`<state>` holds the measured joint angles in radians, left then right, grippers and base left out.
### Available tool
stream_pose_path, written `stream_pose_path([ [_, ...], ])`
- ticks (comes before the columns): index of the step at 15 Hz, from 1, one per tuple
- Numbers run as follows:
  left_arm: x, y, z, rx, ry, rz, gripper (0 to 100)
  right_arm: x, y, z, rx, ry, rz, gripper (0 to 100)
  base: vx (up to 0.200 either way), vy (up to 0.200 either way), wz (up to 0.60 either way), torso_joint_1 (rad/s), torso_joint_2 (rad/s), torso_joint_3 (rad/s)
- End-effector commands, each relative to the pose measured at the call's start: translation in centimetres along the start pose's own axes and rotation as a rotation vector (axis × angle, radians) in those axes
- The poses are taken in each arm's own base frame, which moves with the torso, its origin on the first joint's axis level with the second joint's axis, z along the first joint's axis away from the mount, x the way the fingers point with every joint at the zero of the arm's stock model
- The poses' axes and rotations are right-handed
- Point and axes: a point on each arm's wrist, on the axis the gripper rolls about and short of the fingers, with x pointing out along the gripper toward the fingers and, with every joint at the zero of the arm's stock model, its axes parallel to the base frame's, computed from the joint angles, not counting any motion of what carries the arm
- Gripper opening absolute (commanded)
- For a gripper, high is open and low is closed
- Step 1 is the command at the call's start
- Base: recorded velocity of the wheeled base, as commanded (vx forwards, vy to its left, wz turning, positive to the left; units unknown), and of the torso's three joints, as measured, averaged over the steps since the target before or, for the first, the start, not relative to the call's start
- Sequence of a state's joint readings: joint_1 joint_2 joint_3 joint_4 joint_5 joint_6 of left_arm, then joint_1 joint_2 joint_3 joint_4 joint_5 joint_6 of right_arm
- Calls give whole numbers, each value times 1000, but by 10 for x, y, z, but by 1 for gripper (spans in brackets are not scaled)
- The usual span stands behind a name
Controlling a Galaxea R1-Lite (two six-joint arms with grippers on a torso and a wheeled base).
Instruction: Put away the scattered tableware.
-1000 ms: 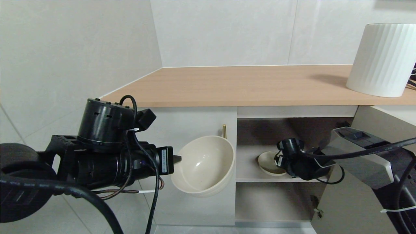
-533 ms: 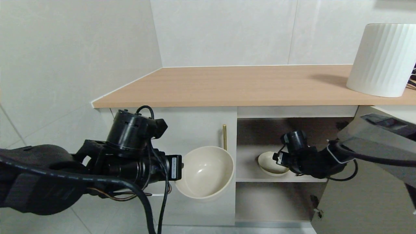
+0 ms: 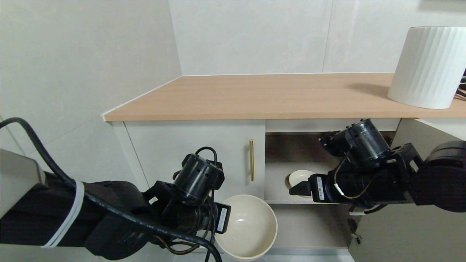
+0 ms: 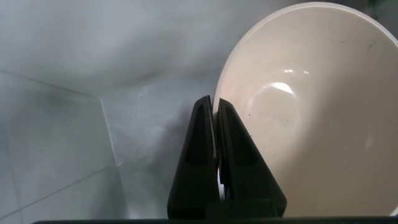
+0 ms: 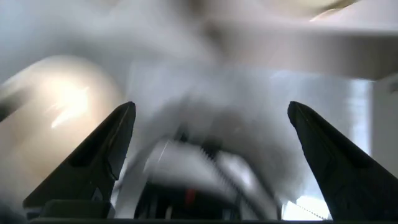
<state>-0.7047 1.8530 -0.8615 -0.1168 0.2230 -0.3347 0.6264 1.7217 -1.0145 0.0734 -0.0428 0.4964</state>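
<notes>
A large cream bowl [image 3: 251, 229] hangs low in front of the cabinet, with my left gripper [image 3: 221, 221] shut on its rim. In the left wrist view the two fingers [image 4: 202, 143] pinch the bowl [image 4: 311, 118] at its edge, above a grey tiled floor. A small cream dish [image 3: 300, 177] lies on the middle shelf of the open cabinet. My right gripper [image 3: 295, 190] hovers just in front of that shelf, open and holding nothing. The right wrist view has its fingers [image 5: 106, 149] spread wide, with the large bowl [image 5: 50, 118] blurred to one side.
The closed left cabinet door carries a brass handle [image 3: 251, 165]. The right door [image 3: 393, 225] stands open beside my right arm. A wooden countertop [image 3: 262, 94] runs above, with a white ribbed container [image 3: 429, 67] at its right end. Walls close the left side.
My left arm has carried the bowl down and to the right. My right gripper has drawn back out of the cabinet, away from the small dish, which stays on the shelf.
</notes>
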Motion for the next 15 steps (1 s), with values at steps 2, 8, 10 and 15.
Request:
stream_pose_path([
  [2, 3, -10, -6, 29, 19, -14, 0, -11, 25, -22, -94, 52, 62, 100, 0, 0, 0, 0, 0, 0],
  [8, -11, -16, -6, 41, -12, -45, 0, 37, 36, -49, -142, 190, 11, 100, 0, 0, 0, 0, 0, 0],
  [10, -20, -21, -6, 51, -32, -66, 0, 43, 36, -50, -141, 201, 5, 100, 0, 0, 0, 0, 0, 0],
  [15, -20, -21, -6, 54, -30, -68, 0, 50, 37, -51, -140, 200, -4, 0, 0, 0, 0, 0, 0, 0],
])
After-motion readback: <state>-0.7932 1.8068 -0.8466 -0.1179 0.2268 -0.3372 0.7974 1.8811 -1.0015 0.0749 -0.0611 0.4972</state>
